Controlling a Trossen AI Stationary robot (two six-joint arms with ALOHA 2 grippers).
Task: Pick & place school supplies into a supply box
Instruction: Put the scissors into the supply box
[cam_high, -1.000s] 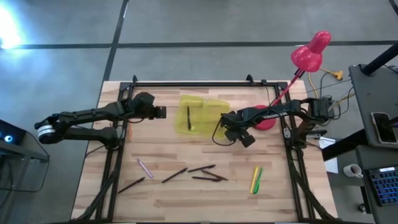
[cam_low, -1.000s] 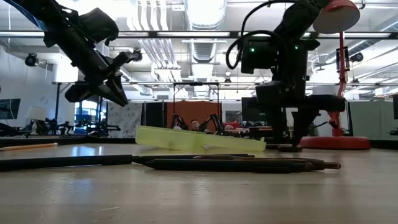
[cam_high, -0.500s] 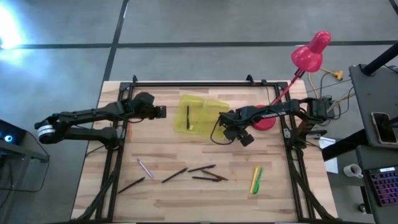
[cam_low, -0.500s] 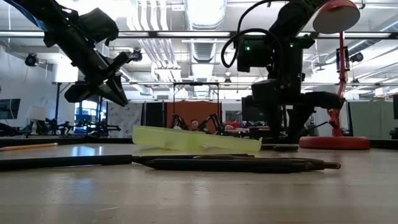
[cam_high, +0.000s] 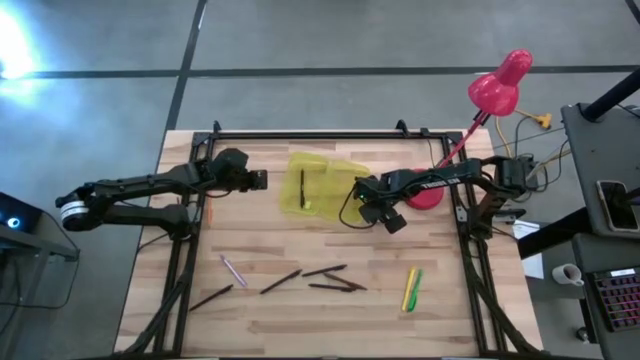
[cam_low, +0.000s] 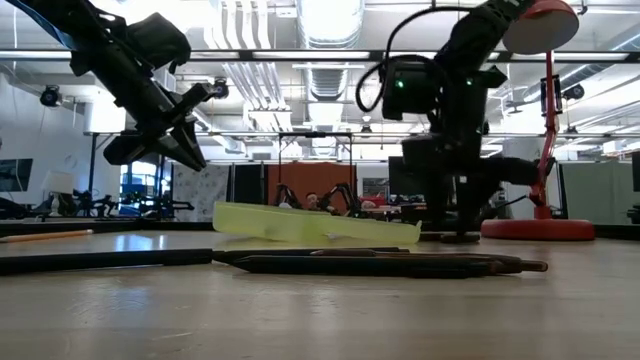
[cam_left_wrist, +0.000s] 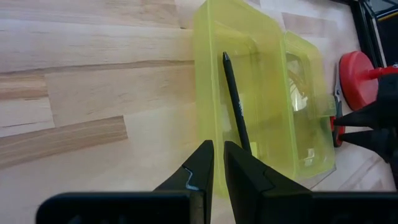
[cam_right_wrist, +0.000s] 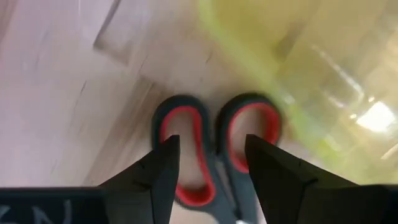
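The supply box (cam_high: 322, 184) is a translucent yellow-green plastic case lying open on the wooden table (cam_high: 250, 310), toward the far edge and about midway along it, its lid folded out flat beside the tray. One thin dark pen (cam_left_wrist: 236, 102) lies lengthwise inside the tray. Just beside the box's right end, on the table, are the small scissors (cam_right_wrist: 211, 146), with dark loops lined in red. The right gripper (cam_right_wrist: 208, 165) is directly over them, its fingers spread apart with one on either side of the handles; whether they touch the handles cannot be told. Behind it stands the pink lamp's (cam_high: 503, 82) round red base (cam_left_wrist: 356, 79). The left gripper (cam_left_wrist: 213, 163) hangs above the table off the box's left end, its fingers nearly together and holding nothing. Near the front edge lie several dark pens (cam_high: 335, 277), a thin pink pen (cam_high: 233, 269) and a yellow and a green marker (cam_high: 410, 288) side by side.
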